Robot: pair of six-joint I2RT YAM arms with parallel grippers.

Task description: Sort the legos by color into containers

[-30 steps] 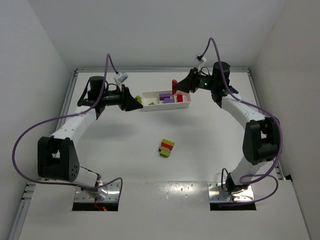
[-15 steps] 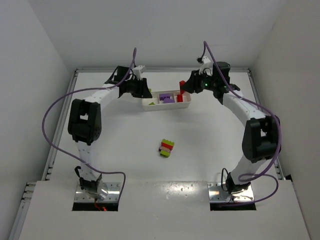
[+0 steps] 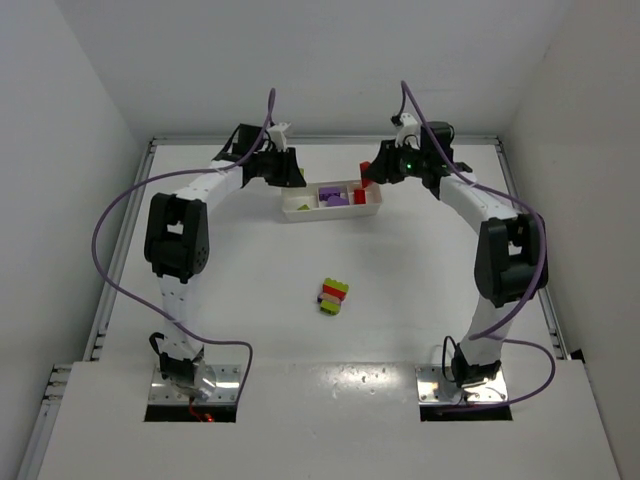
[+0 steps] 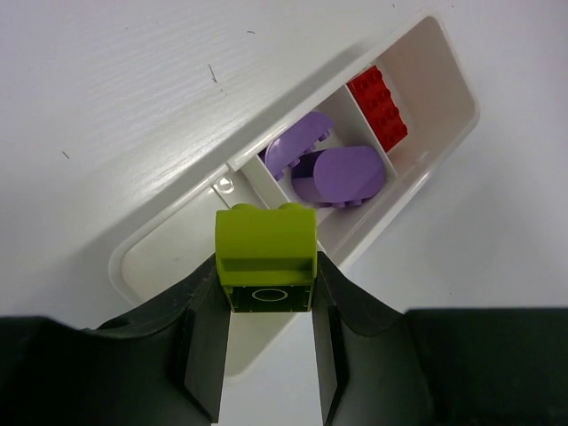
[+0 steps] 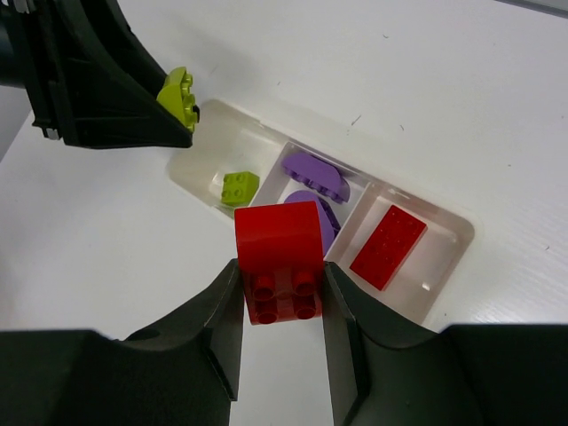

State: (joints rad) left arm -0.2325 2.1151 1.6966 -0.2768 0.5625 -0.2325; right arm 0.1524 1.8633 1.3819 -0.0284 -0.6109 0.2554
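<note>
green brick (image 4: 265,256) hides tray (image 4: 428,87) floor

right pincer (image 5: 282,297) gripping chunky red brick (image 5: 280,257) | white tray (image 5: 451,266) beyond it: small lime piece (image 5: 240,187) one end, purple pieces (image 5: 316,179) middle, flat red brick (image 5: 388,247) other end | left pincer (image 5: 170,117) pinching lime brick (image 5: 180,96)

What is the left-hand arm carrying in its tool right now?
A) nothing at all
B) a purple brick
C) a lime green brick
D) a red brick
C: the left wrist view shows the left tool clamped on a lime green brick above the white tray. The red brick is in the right tool instead.
</note>
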